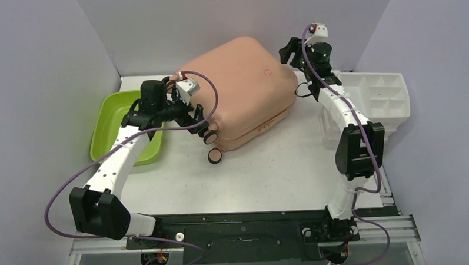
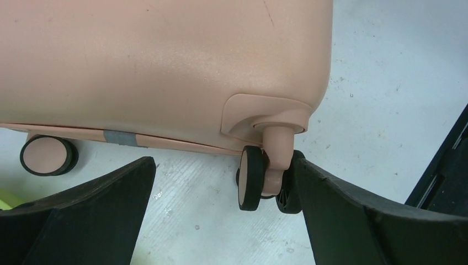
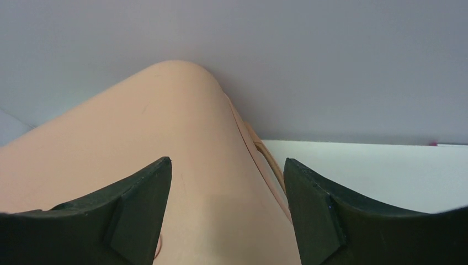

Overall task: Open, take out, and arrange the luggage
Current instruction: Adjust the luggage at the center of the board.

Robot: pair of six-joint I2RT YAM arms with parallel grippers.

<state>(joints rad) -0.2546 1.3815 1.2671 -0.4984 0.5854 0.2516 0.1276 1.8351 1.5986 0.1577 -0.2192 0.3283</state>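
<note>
The salmon-pink suitcase (image 1: 242,85) lies closed on the white table (image 1: 269,172), between a lime-green tub (image 1: 111,122) and a white organizer (image 1: 378,95). My left gripper (image 2: 223,165) is spread wide at its wheeled edge, with one caster (image 2: 251,178) just inside the right finger. My right gripper (image 3: 226,165) hangs spread over the far corner, holding nothing.

Luggage (image 1: 242,88) blocks the back, tub (image 1: 111,122) left, organizer (image 1: 384,92) right; the near tabletop (image 1: 269,178) lies open.
</note>
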